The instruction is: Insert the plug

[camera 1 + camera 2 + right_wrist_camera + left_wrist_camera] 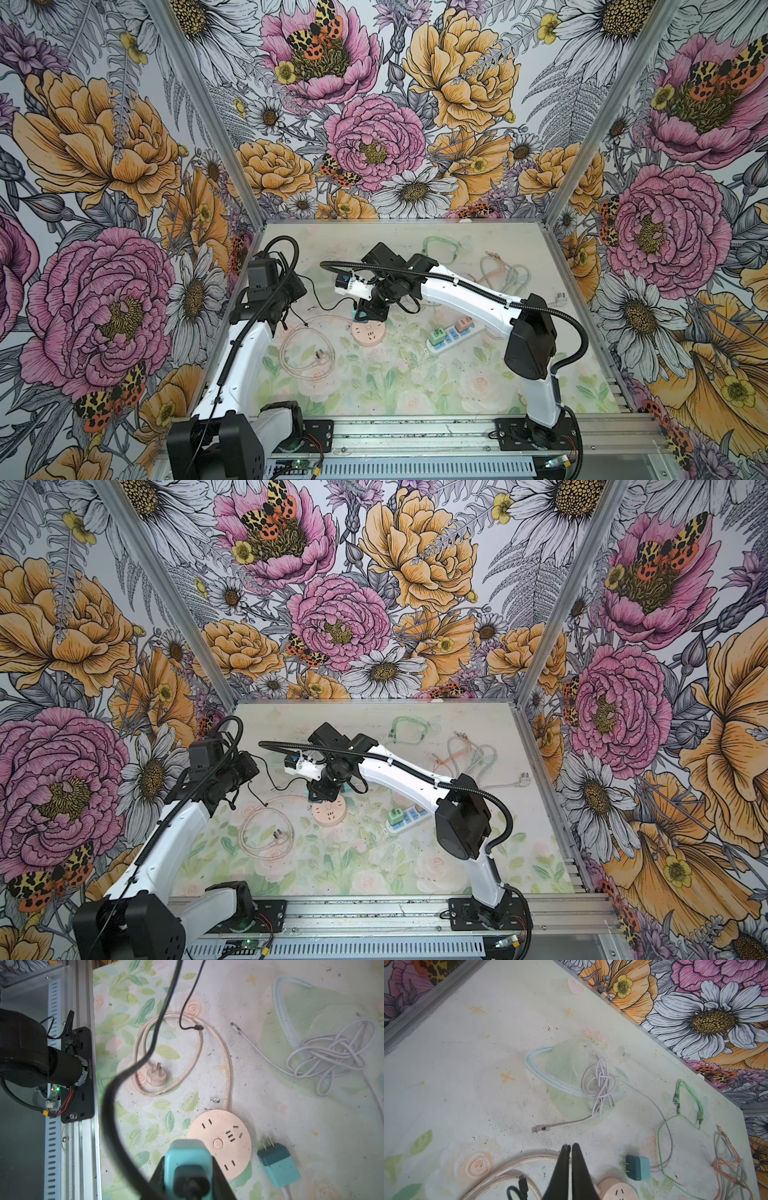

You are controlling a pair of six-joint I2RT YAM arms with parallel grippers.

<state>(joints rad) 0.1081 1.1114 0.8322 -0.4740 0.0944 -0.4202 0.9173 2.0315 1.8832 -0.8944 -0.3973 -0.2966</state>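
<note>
Floral-papered walls on three sides; pale flower-print tabletop [374,386] below.

Counted on tabletop:
- One round pink socket [220,1142], with coiled cord ending in a three-pin plug [155,1077].
- One long white power strip [455,337] carrying two adapters, a green adapter [436,336] and a pink adapter [463,323].
- Two teal plugs: one held, one spare.
- Three loose cable bundles: white knotted cable [600,1082], green cable [683,1095], pink-orange cable [726,1159].

Held teal plug [188,1157]: clamped between the jaws of right gripper [188,1169], black lead leaving its back. Sits low at the far rim of the round pink socket in both top views. Prongs hidden; unable to tell whether touching the socket face.

Spare teal plug [278,1165]: lying flat just beside the socket, two prongs bare, joined to the white knotted cable.

Right arm [461,291]: stretched from its base across the middle, wrist bent down over the socket.

Left arm [245,353]: elbow raised, wrist at the left side of the table. Left gripper [570,1147] with fingers pressed together, nothing between them, poised over the pink cord, apart from the socket.
</note>
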